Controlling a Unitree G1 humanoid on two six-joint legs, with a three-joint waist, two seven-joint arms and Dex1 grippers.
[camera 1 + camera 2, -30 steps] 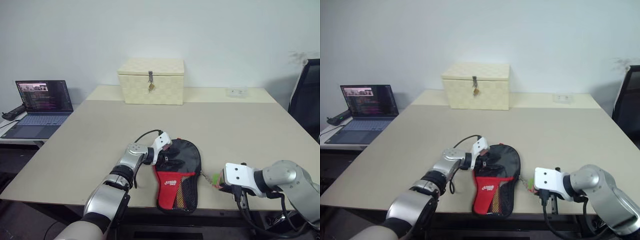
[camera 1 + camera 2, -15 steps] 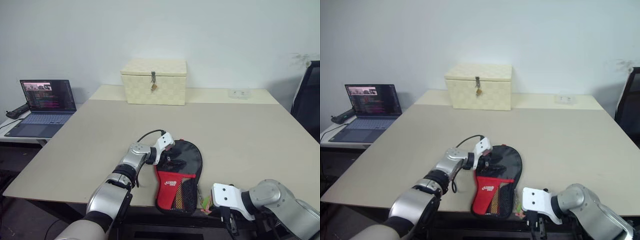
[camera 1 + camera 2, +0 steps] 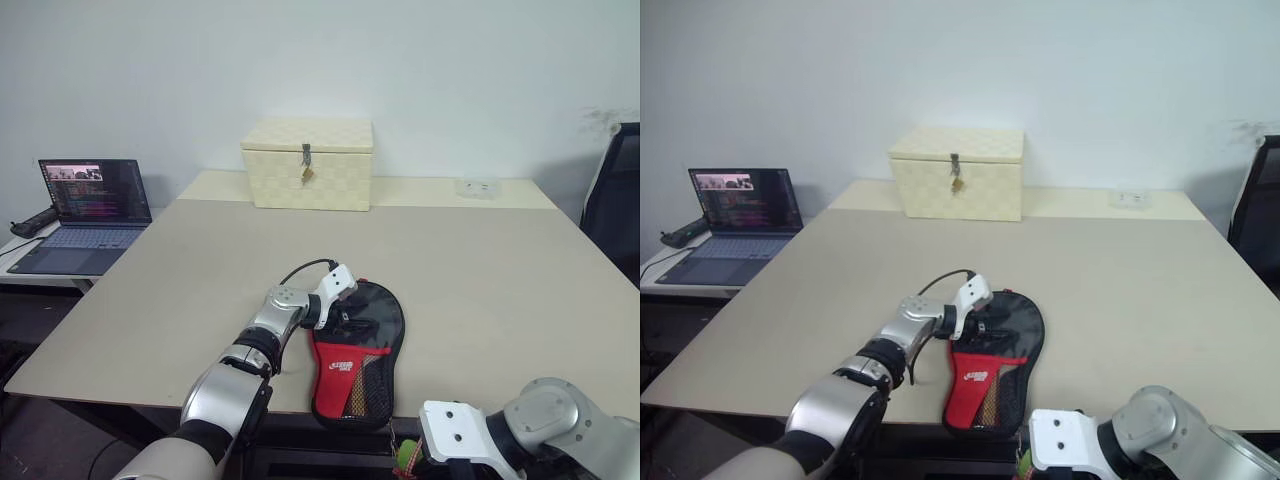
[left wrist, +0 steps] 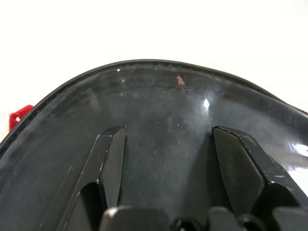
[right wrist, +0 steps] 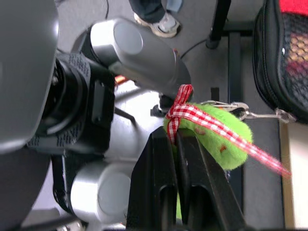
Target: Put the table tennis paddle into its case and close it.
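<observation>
beige worktop (image 3: 480, 260) holds the closed-looking case (image 3: 362, 352) near its front edge, paddle unseen. open left hand (image 3: 345, 312) rests on it; right hand (image 5: 185, 144) pinches the green zipper charm (image 5: 211, 137). pulling steadily along the zip should work best.

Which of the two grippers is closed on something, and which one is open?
The right gripper is shut on the green plush charm clipped to the case. The left gripper rests open on the case.

Left gripper (image 4: 166, 159) jaws apart; right gripper (image 5: 179, 159) clamped.
</observation>
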